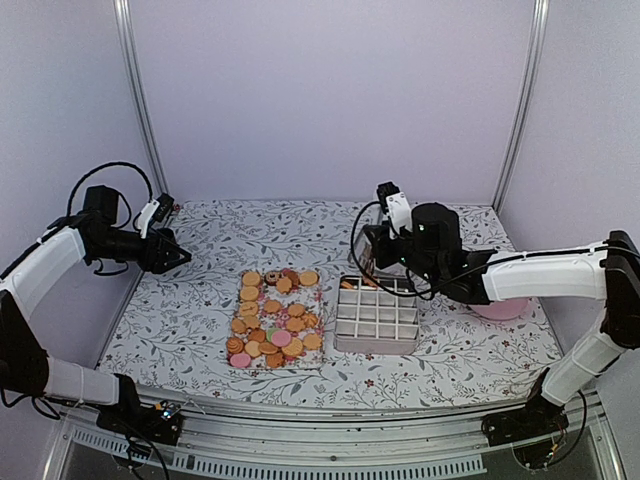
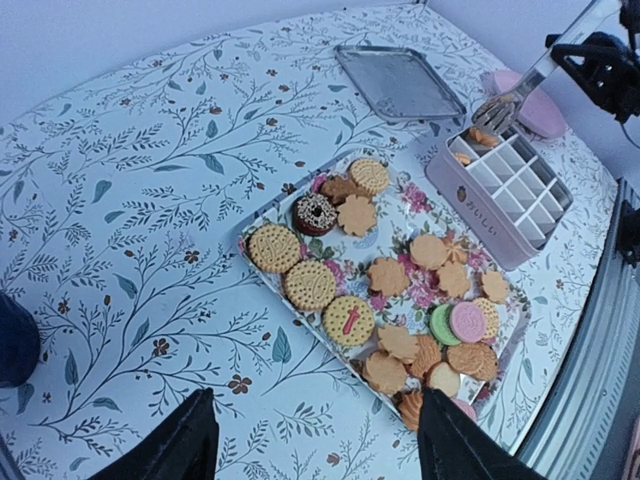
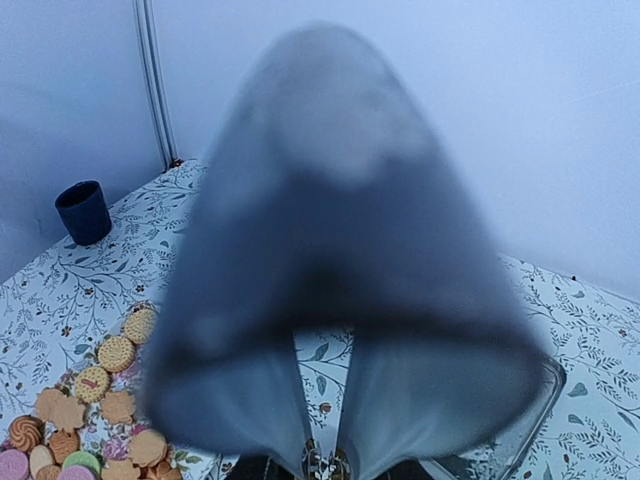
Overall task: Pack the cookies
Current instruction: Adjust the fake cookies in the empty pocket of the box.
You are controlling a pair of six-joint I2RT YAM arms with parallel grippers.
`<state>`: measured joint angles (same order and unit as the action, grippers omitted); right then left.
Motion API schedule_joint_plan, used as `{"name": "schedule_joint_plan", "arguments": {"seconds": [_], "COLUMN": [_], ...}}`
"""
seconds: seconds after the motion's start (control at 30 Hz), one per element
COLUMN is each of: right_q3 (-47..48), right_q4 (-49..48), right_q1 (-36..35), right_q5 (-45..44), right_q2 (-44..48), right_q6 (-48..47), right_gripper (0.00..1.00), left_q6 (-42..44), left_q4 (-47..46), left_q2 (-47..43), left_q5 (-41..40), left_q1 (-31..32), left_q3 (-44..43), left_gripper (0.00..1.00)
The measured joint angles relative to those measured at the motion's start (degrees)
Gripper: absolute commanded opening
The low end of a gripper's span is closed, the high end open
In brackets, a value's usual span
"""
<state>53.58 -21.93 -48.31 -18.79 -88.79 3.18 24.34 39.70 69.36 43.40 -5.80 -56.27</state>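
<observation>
The left gripper hangs over the tabletop with its fingers spread and empty. Just right of it, a floral tray holds the cookies: about two dozen, overlapping too much for an exact count. Most are orange-tan, two or three pink, one green, and one a dark doughnut. They look light, thin, stiff and probably brittle, so a gentle pinch across opposite edges seems best, taking loose top ones first. Further right is one divided box, with at least two cookies in its far compartments. Above those, the right gripper pinches one pair of metal tongs. One pink plate lies beyond.
</observation>
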Motion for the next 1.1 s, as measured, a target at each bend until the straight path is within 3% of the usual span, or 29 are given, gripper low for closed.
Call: {"name": "schedule_joint_plan", "arguments": {"seconds": [0.27,0.4,1.1], "right_q3": [-1.92,-3.08,-2.4], "right_q4": [-0.28,-0.28,-0.22], "right_q1": [1.36,1.68,1.73], "right_q5": [1.64,2.25,5.31], "right_q2": [1.64,1.9,0.33], "right_q6": [2.34,3.19,-0.72], "right_gripper": [0.23,0.33,0.34], "left_q6": [-0.35,-0.37,-0.37], "left_q4": [0.0,-0.02,0.0], "left_q2": [0.0,0.0,0.0], "left_q5": [-0.09,-0.09,-0.11], "left_q1": [0.0,0.0,0.0], "left_q3": [0.02,0.02,0.02], "left_gripper": [0.69,0.69,0.69]}}
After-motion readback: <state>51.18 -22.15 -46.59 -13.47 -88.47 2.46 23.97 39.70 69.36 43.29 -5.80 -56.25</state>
